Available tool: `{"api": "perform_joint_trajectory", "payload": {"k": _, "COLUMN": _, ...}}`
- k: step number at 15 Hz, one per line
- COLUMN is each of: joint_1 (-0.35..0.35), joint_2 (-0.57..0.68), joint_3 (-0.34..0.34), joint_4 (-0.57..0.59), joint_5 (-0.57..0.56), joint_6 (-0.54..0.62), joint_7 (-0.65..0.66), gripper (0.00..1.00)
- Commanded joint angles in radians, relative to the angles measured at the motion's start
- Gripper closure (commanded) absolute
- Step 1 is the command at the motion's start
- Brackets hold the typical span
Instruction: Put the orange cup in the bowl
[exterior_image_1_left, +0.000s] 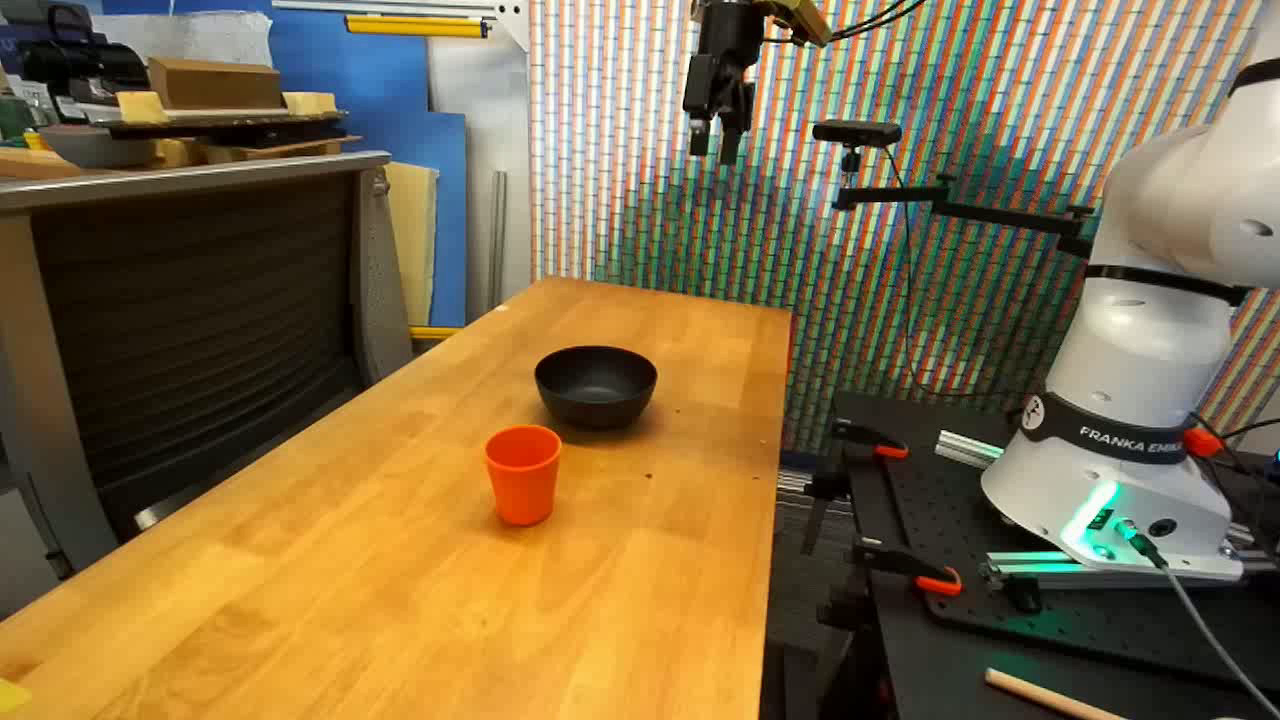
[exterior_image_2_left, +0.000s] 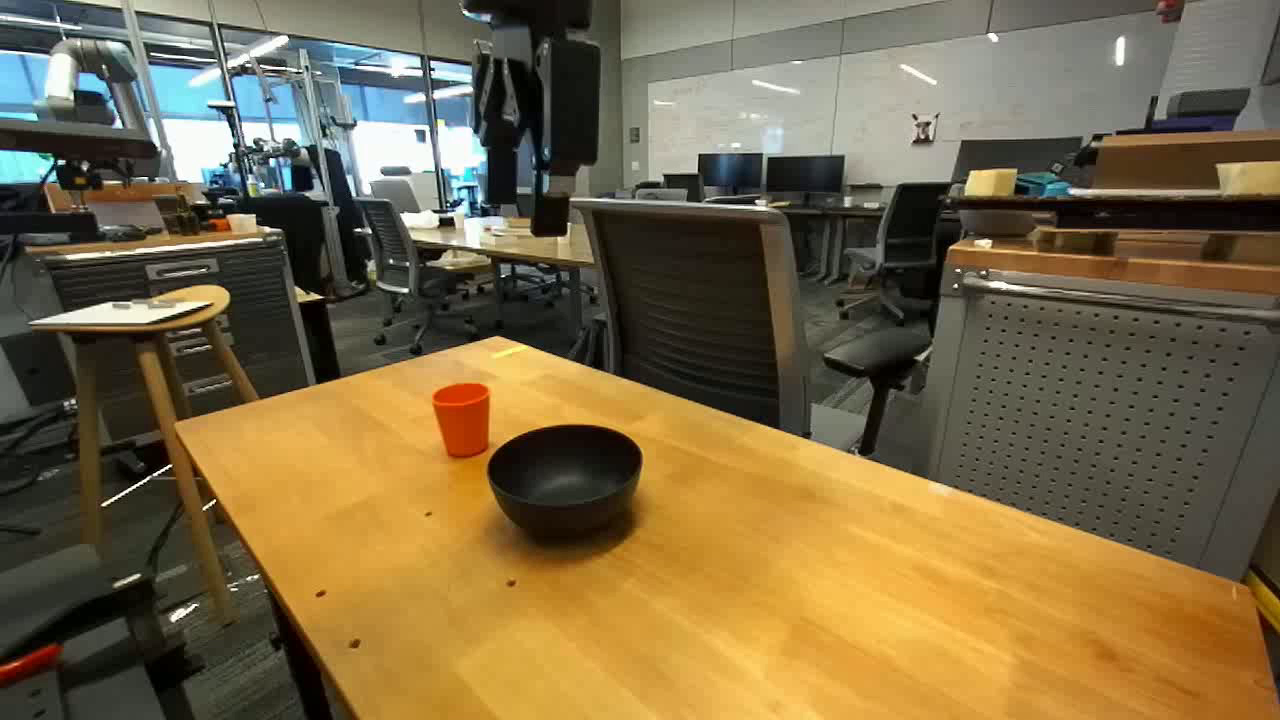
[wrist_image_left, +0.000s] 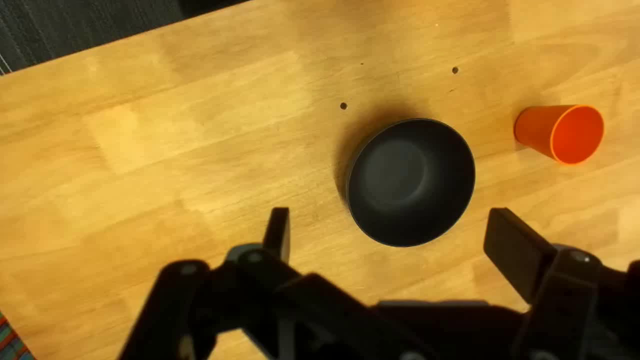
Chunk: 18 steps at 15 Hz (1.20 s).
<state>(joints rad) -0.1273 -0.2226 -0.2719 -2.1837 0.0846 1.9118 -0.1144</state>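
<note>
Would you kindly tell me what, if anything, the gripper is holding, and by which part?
Nothing is held: the gripper hangs open above the table, and the cup and the bowl both stand on it.

Chair (exterior_image_2_left: 695, 300) beside wooden table (exterior_image_2_left: 900, 590); whiteboard (exterior_image_2_left: 880, 110); stool (exterior_image_2_left: 212, 300)

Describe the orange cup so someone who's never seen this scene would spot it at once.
Start at the wooden table, where a round black bowl sits. Beside the bowl, not touching it, stands the orange cup, mouth up. Its bright color and narrower shape, tapering toward the base, set it apart from the wide, dark bowl.
</note>
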Motion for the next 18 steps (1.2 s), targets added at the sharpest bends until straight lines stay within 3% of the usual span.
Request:
{"api": "perform_joint_trajectory", "payload": {"k": 1, "joint_1": -0.022, "joint_2": 0.002, "joint_3": 0.019, "joint_4": 0.006, "joint_5": 0.005, "joint_6": -0.003, "joint_7": -0.004, "gripper": 0.0}}
{"api": "perform_joint_trajectory", "payload": {"k": 6, "joint_1": -0.021, "joint_2": -0.002, "joint_3": 0.019, "joint_4": 0.01, "joint_5": 0.005, "joint_6": -0.003, "joint_7": -0.005, "gripper": 0.0}}
{"api": "perform_joint_trajectory", "payload": {"k": 13, "joint_1": 0.072, "joint_2": 0.226, "joint_3": 0.216, "joint_4": 0.053, "joint_5": -0.156, "joint_6": 0.16, "joint_7": 0.236, "gripper": 0.0}}
{"api": "perform_joint_trajectory", "payload": {"k": 18, "joint_1": 0.194, "joint_2": 0.462, "joint_3": 0.317, "joint_4": 0.134, "joint_5": -0.273, "joint_6": 0.219, "joint_7": 0.391, "gripper": 0.0}}
